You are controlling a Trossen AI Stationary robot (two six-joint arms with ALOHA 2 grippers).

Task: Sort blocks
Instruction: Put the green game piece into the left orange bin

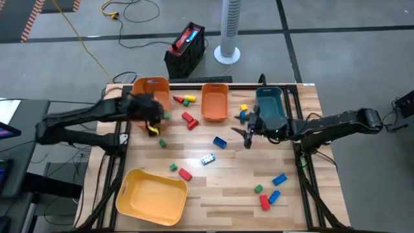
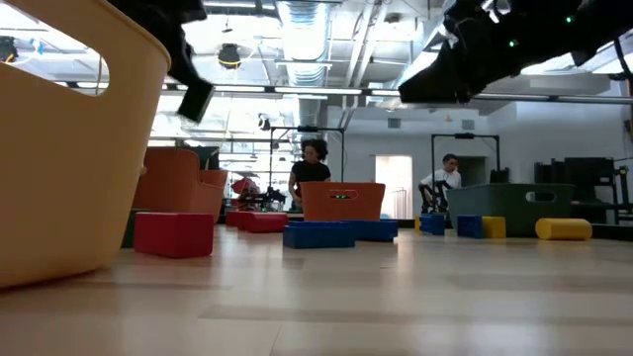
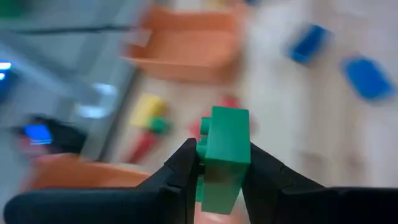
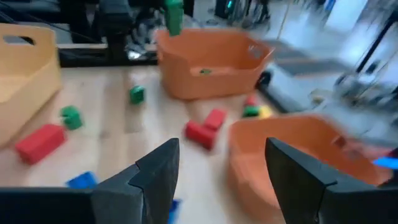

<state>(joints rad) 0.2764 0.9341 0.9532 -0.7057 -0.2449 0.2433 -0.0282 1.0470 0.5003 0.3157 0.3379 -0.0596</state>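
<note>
The left pincer (image 3: 217,174) is closed on a green block (image 3: 222,155), the brick upright between its two dark fingers (image 3: 180,171). From above, this pincer (image 1: 154,116) hangs over the far-left part of the worktop (image 1: 226,188), just near of the left orange bin (image 1: 151,90). A yellow block (image 1: 153,130) and a green block (image 1: 162,142) lie on the wood just beside it.

The right pincer (image 4: 214,174) stands partly open with nothing between its fingers. It hovers (image 1: 249,133) just near of the teal bin (image 1: 270,107), right of the middle orange bin (image 1: 215,102).

The other blocks lie scattered: red ones (image 1: 189,121) between the two orange bins, a blue one (image 1: 220,142) mid-worktop, a green and red pair (image 1: 181,171) by the yellow bin (image 1: 152,195) at the near left, and a blue, green and red cluster (image 1: 270,191) at the near right.

In the low view two people (image 2: 313,168) show in the room beyond.
</note>
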